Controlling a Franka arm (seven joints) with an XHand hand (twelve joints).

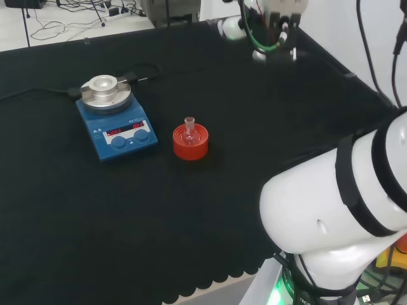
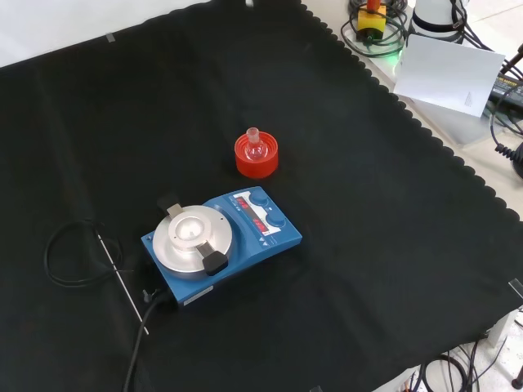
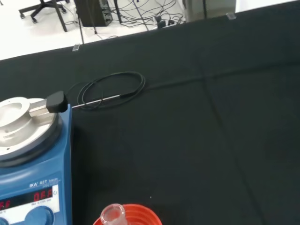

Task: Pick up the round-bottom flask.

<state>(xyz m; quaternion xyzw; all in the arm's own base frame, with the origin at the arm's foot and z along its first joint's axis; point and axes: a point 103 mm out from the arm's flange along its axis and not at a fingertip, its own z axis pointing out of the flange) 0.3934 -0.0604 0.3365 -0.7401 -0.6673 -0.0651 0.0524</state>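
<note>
flask (image 1: 189, 129) sits upright in ring stand (image 1: 191, 142), mid-cloth (image 1: 267, 114). head view: stirrer (image 1: 116, 124) just left of stand, apart from it; hand (image 1: 275, 22) well off beyond the stand, above the cloth. front view: stirrer nearer than stand, lower left; cable (image 2: 69, 255) looped left of stirrer, thin probe (image 2: 122, 282) lying beside it.

A black cloth (image 1: 95, 241) with a scalloped edge covers the bench. Beyond its far edge in the head view lies a pale floor (image 1: 57, 28) strewn with dark cables (image 1: 76, 22). The wrist view shows a wheeled chair base (image 3: 44, 7) and a dark cabinet (image 3: 91, 11) on that floor.
</note>
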